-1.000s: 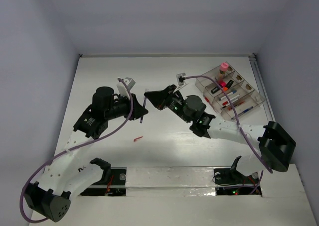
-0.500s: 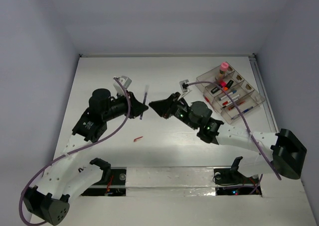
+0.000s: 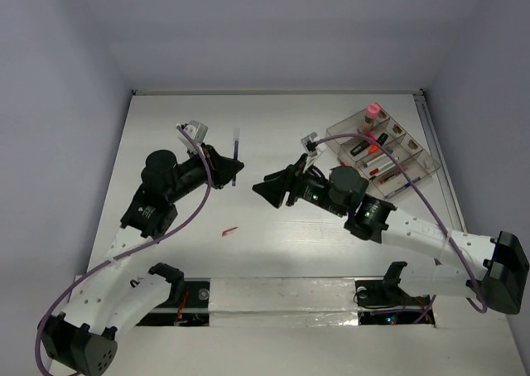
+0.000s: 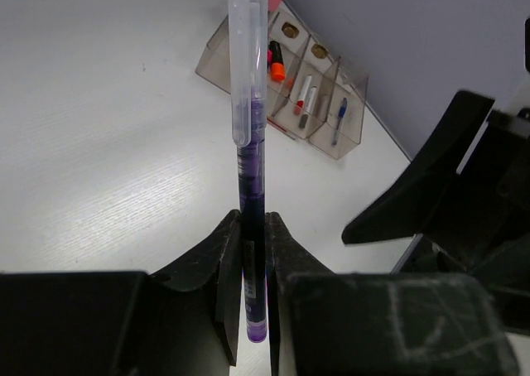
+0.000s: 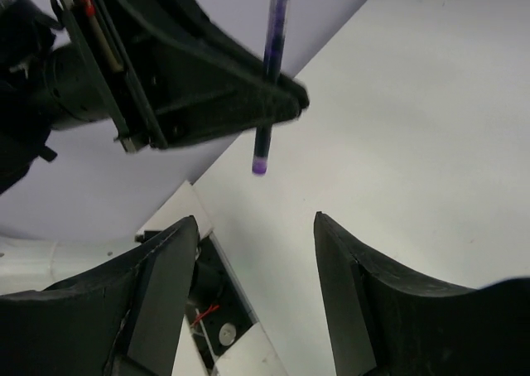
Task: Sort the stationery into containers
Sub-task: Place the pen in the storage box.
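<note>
My left gripper [image 3: 233, 170] is shut on a purple pen with a clear cap [image 3: 236, 154], holding it off the table with the cap pointing away. In the left wrist view the pen [image 4: 251, 177] stands clamped between the fingers, gripper [image 4: 252, 223]. My right gripper [image 3: 265, 190] is open and empty, just right of the pen and facing it; its wrist view shows the pen [image 5: 272, 78] above the gripper [image 5: 255, 219]. The clear organiser tray [image 3: 424, 171] at the far right holds pens, an orange-red marker [image 3: 374, 148] and a pink-capped bottle [image 3: 373, 111].
A small red piece [image 3: 229, 230] lies on the white table near the front centre. The tray also shows in the left wrist view [image 4: 219, 60], far behind the pen. Purple cables loop over both arms. Walls close the table on three sides.
My left gripper has carried the pen farther from the bases and turned it more upright. My right arm has stretched out and its open gripper has shifted nearer the bases, still beside the pen.
</note>
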Robot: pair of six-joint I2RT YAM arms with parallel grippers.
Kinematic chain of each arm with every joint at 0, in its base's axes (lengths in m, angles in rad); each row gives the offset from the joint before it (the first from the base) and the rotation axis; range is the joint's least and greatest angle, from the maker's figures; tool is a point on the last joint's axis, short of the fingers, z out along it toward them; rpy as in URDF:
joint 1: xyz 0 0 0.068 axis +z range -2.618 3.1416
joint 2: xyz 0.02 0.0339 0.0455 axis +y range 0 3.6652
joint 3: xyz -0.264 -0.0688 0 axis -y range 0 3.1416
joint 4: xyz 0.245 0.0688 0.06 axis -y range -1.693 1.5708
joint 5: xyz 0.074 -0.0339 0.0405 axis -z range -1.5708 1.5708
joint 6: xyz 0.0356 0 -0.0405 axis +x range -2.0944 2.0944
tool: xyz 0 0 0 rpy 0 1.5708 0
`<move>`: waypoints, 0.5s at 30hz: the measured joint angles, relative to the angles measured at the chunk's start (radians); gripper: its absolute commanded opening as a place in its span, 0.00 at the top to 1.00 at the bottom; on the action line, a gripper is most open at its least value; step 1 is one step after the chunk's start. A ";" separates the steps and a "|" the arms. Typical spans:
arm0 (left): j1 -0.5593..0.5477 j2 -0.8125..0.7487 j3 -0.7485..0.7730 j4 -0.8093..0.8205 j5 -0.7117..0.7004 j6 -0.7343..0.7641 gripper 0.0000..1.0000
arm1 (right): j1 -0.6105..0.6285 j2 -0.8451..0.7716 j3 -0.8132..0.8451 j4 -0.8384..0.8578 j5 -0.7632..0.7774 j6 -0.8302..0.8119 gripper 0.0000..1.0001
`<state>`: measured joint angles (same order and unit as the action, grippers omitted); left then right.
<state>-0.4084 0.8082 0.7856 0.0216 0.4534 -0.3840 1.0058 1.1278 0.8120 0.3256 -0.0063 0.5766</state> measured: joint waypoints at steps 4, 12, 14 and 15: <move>0.000 0.002 -0.023 0.027 0.063 -0.013 1.00 | -0.066 0.002 0.065 -0.032 -0.062 -0.037 0.32; 0.000 0.017 -0.059 0.095 0.204 -0.054 1.00 | -0.116 0.131 0.228 -0.039 -0.195 -0.060 0.34; 0.000 0.018 -0.059 0.113 0.227 -0.062 1.00 | -0.116 0.167 0.248 -0.050 -0.220 -0.061 0.36; -0.001 0.018 -0.059 0.120 0.235 -0.064 1.00 | -0.116 0.185 0.256 -0.052 -0.233 -0.061 0.36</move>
<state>-0.4095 0.8265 0.7265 0.1413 0.6880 -0.4484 0.8902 1.3132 1.0679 0.2733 -0.2390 0.5159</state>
